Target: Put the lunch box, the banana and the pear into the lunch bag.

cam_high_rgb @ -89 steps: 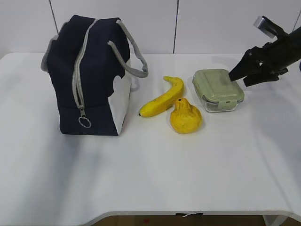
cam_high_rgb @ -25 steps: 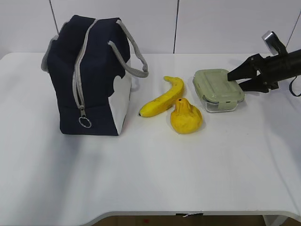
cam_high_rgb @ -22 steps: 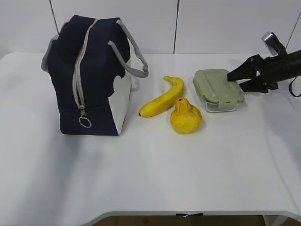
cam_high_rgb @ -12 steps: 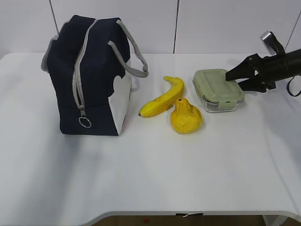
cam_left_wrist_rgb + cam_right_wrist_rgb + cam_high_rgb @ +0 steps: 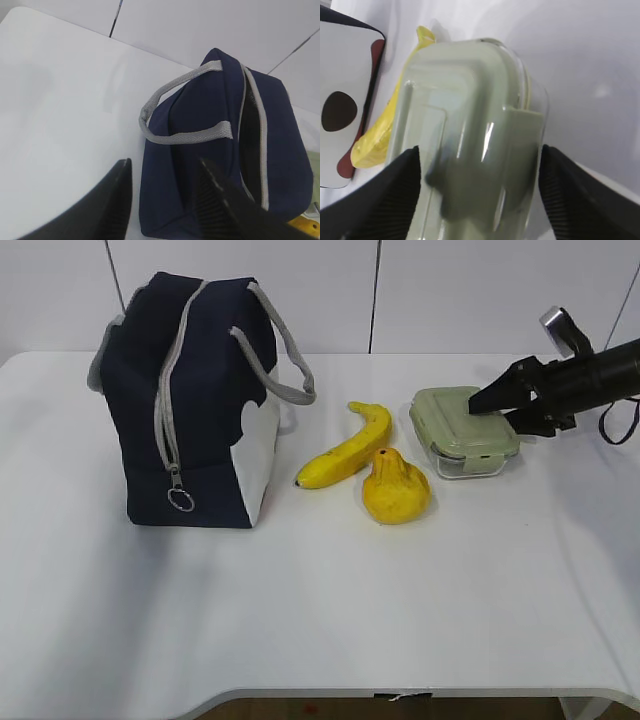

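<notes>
The lunch box with its sage-green lid sits on the white table right of the banana and the pear. My right gripper is open and low at the box's right end, one finger on each side of that end. In the right wrist view the box fills the gap between the fingers, with the banana behind it. The navy lunch bag stands at the left, its zipper open. My left gripper is open left of the bag; it does not show in the exterior view.
The bag's grey handles stick out toward the banana. A ring zipper pull hangs on the bag's front. The table's front edge runs along the bottom; a white wall stands behind.
My right gripper has come down from above the box and slid left along the table, so its open fingers now straddle the box's right end. Box, fruit and bag have not moved.
</notes>
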You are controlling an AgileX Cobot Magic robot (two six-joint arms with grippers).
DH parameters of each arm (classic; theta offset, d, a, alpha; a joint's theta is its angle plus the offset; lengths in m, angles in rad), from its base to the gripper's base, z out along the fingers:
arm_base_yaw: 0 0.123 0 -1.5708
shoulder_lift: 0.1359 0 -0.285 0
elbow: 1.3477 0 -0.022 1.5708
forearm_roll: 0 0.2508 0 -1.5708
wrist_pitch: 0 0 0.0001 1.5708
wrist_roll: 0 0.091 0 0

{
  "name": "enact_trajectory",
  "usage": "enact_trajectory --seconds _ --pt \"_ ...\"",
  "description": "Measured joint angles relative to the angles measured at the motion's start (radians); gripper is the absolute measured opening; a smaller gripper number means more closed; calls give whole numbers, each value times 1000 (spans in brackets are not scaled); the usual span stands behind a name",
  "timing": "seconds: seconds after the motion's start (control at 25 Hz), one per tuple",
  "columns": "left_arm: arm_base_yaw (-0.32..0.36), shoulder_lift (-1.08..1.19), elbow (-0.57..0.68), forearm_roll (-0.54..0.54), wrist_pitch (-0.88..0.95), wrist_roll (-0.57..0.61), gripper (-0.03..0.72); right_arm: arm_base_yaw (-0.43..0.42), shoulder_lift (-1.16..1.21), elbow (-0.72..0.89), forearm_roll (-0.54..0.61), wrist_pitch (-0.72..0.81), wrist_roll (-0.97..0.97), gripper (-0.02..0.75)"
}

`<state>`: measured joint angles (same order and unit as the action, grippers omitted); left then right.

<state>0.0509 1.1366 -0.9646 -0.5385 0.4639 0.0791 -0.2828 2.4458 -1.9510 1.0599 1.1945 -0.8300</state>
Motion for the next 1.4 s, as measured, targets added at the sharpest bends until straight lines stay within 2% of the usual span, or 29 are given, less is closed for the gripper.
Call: enact_trajectory --seconds 0.56,1.4 --pt "0 0 0 0 0 0 321 0 0 -3 -2 8 4 426" --pt "0 0 0 0 0 0 321 0 0 -3 1 11 8 400"
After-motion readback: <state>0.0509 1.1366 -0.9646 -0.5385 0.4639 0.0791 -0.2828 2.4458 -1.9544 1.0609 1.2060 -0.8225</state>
